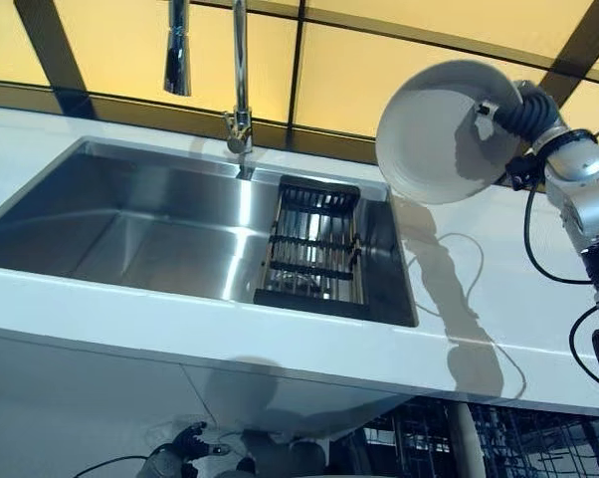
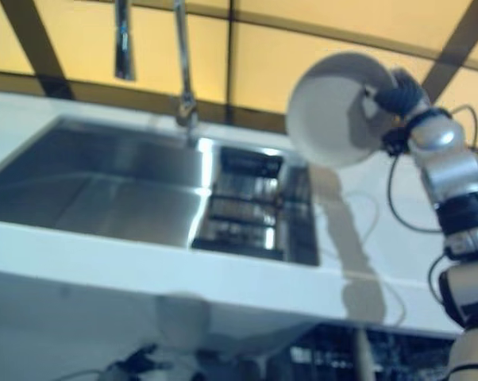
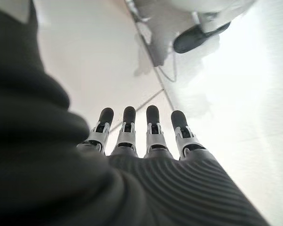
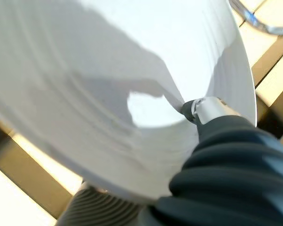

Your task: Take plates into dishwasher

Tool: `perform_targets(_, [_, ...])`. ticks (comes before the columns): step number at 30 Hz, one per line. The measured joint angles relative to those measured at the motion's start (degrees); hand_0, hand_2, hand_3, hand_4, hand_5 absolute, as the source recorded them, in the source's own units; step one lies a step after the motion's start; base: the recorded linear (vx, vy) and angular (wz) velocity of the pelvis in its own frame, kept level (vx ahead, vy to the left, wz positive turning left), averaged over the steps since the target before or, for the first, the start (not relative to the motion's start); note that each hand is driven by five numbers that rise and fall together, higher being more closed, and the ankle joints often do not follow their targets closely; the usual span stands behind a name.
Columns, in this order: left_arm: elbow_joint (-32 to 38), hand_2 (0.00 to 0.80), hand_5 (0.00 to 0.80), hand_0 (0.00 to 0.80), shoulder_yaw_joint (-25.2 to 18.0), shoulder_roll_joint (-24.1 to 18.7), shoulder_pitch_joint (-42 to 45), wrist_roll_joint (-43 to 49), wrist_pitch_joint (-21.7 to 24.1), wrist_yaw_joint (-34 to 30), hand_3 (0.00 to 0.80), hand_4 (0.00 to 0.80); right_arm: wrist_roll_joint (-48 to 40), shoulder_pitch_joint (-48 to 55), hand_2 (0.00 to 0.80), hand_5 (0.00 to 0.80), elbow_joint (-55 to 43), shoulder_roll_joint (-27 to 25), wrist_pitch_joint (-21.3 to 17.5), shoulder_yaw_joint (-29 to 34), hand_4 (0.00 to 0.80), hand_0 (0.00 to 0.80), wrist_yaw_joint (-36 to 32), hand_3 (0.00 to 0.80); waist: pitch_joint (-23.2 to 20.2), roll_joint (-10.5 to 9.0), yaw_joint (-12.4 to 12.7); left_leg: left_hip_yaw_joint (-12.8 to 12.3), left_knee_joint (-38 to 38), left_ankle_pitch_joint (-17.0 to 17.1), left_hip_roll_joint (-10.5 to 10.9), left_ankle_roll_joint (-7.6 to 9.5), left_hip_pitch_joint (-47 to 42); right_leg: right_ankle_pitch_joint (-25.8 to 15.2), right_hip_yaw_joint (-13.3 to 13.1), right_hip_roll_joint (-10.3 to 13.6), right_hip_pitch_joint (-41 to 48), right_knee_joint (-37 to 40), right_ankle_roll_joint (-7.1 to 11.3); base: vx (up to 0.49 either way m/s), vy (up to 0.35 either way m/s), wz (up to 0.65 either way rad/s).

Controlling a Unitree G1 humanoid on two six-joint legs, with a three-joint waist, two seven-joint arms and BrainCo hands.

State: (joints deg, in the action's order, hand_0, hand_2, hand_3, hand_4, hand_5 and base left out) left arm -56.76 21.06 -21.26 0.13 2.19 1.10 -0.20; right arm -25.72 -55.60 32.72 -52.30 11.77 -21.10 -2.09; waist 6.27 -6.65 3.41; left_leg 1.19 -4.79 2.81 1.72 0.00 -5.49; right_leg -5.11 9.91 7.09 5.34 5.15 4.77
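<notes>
My right hand (image 1: 513,110) is shut on the rim of a white plate (image 1: 434,134) and holds it tilted on edge, high above the white counter to the right of the sink. In the right wrist view the thumb (image 4: 205,109) presses on the plate's inner face (image 4: 108,70). My left hand (image 1: 180,448) hangs low below the counter's front edge, its fingers (image 3: 151,136) straight and empty over the pale floor. Part of a dark wire dishwasher rack (image 1: 538,443) shows under the counter at the lower right.
A steel sink (image 1: 130,229) is set in the white counter (image 1: 499,329), with a black drainer rack (image 1: 314,249) in its right end. A tall tap (image 1: 240,80) stands behind it. A dark-framed yellow wall runs along the back.
</notes>
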Motion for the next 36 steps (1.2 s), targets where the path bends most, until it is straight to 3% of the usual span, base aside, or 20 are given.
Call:
perform_targets(8, [9.1,0.0,0.0,0.0,0.35,-1.84,0.07,-7.54,1.99,-0.49,0.0,0.0,-12.22,6.25,0.8,0.8,4.15,2.56,2.43,6.86,0.8,0.8,-0.09,0.8,-0.02,0.03,0.31,-0.07,-0.18,0.09,-0.03,0.04,-0.89,-0.01,0.0,0.02,0.6,0.01,-0.01,0.0,0.0,0.0])
perform_targets(15, [21.76,0.0,0.0,0.0,2.64,-7.86,3.49,-13.32,1.47,-2.62,0.0,0.0,-14.32,13.59,0.8,0.8,3.54,5.2,2.39,11.68,0.8,0.8,0.0,0.8,0.09,0.2,0.43,0.34,-0.32,0.3,-0.01,0.06,-0.79,-0.04,0.18,0.08,0.6,0.05,0.01,-0.006,-0.003,0.02])
perform_targets(21, [29.6,0.0,0.0,0.0,2.74,-10.39,4.49,-21.23,0.37,-7.11,0.0,0.0,-14.24,18.05,0.8,0.8,2.88,7.77,2.06,12.46,0.8,0.8,0.31,0.8,1.05,1.43,0.73,0.5,-0.38,0.65,-0.04,0.2,-0.52,-0.11,1.09,0.21,0.75,0.09,0.0,-0.021,-0.019,0.09])
perform_targets(27, [41.58,0.0,0.0,0.0,2.75,-15.08,4.63,-26.56,-7.06,-18.56,0.0,0.0,-12.79,19.93,0.8,0.8,1.09,8.48,1.81,12.46,0.8,0.8,1.41,0.8,1.69,2.43,0.77,0.22,-0.4,1.16,-0.15,0.14,0.0,-0.31,1.62,0.3,0.59,0.11,0.09,0.006,0.011,0.06])
perform_targets(31, [49.23,0.0,0.0,0.0,2.7,-22.51,3.89,-26.56,-14.42,-24.04,0.0,0.0,-11.99,19.93,0.8,0.8,1.09,7.46,0.57,12.45,0.8,0.8,0.77,0.8,2.05,3.06,0.54,-0.24,-0.45,1.13,-0.27,0.1,-0.02,-0.36,1.36,0.23,0.66,0.11,0.05,0.016,0.034,-0.05])
perform_targets(33, [49.38,0.0,0.0,0.0,1.82,-26.15,3.47,-26.41,-18.35,-25.36,0.0,0.0,-12.02,19.93,0.8,0.8,1.07,5.96,-0.03,12.45,0.8,0.8,0.05,0.8,2.26,3.73,0.42,-0.38,-0.47,1.05,-0.3,0.02,0.02,-0.35,1.33,0.21,0.63,0.11,0.05,-0.012,0.018,-0.04])
perform_targets(36, [45.94,0.0,0.0,0.0,-3.7,-27.68,5.88,-25.42,-23.55,-28.34,0.0,0.0,-12.11,19.89,0.8,0.8,0.96,3.9,-0.77,12.44,0.8,0.8,-0.06,0.8,2.58,5.19,0.37,-0.54,-0.48,0.9,-0.35,-0.05,0.13,-0.32,1.23,0.17,0.45,0.12,-0.01,-0.046,0.003,-0.04])
